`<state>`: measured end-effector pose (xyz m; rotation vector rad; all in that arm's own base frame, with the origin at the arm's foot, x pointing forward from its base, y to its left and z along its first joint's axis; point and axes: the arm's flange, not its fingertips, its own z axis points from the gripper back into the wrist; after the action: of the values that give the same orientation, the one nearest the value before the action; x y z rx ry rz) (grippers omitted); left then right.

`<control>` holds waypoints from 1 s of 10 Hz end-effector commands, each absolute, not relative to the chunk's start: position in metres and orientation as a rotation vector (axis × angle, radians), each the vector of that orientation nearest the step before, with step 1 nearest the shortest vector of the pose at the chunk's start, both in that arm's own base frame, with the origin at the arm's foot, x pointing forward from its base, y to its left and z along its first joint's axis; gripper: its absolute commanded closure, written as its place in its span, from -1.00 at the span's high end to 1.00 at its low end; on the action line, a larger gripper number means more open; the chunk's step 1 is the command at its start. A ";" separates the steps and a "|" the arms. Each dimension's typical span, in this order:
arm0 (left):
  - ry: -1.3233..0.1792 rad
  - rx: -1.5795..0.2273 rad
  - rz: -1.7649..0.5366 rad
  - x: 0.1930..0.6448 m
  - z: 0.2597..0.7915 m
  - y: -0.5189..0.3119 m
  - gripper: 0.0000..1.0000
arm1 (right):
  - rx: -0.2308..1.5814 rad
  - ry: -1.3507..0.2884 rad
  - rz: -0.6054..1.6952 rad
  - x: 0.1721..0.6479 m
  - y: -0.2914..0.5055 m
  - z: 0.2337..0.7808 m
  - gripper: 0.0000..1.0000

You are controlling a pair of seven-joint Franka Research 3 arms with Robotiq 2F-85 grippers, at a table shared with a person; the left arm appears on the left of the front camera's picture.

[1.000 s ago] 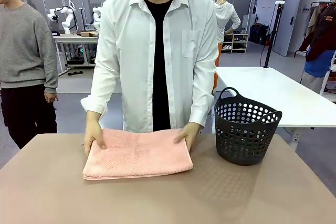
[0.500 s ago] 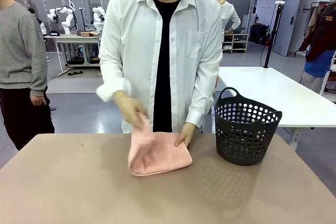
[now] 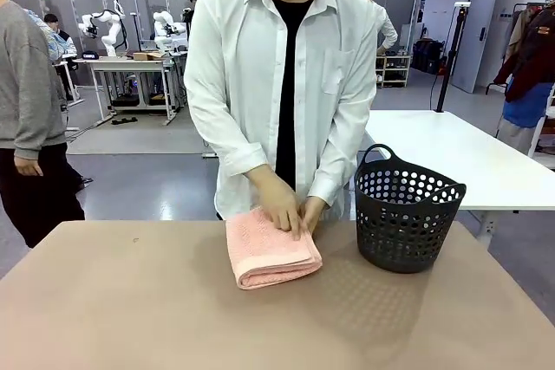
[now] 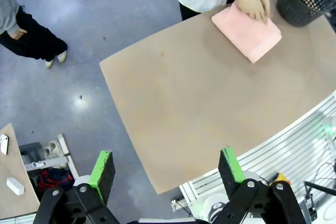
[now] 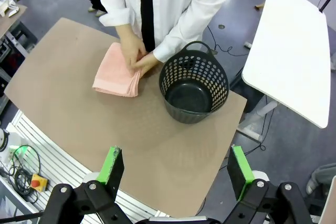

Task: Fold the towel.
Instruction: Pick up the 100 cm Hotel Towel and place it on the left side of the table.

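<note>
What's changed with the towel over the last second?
The person folded the towel in half, bringing its end on the robot's left over toward the basket. Both hands, which had held opposite ends, now press together on its end next to the basket. The basket stayed put.

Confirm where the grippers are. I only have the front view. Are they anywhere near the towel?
Observer: No. The left gripper hangs open, high over the robot's side of the table, far from the towel.
Operator: And the right one?
Observer: The right gripper is open too, also high up, with nothing between its fingers.
Operator: Is there anything in the basket?
Observer: Seen from above, the basket looks empty, and its dark floor shows bare.
</note>
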<state>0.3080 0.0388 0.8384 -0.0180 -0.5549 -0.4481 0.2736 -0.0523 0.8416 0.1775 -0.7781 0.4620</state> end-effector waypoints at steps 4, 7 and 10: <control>-0.550 -0.015 -0.461 0.307 0.840 0.040 1.00 | 0.180 -0.776 0.462 0.274 -0.053 0.843 1.00; -0.550 -0.015 -0.461 0.307 0.840 0.040 1.00 | 0.180 -0.776 0.462 0.274 -0.053 0.843 1.00; -0.550 -0.015 -0.461 0.307 0.840 0.040 1.00 | 0.180 -0.776 0.462 0.274 -0.053 0.843 1.00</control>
<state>0.3080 0.0388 0.8384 -0.0180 -0.5549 -0.4482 0.2736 -0.0523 0.8416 0.1774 -0.7781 0.4620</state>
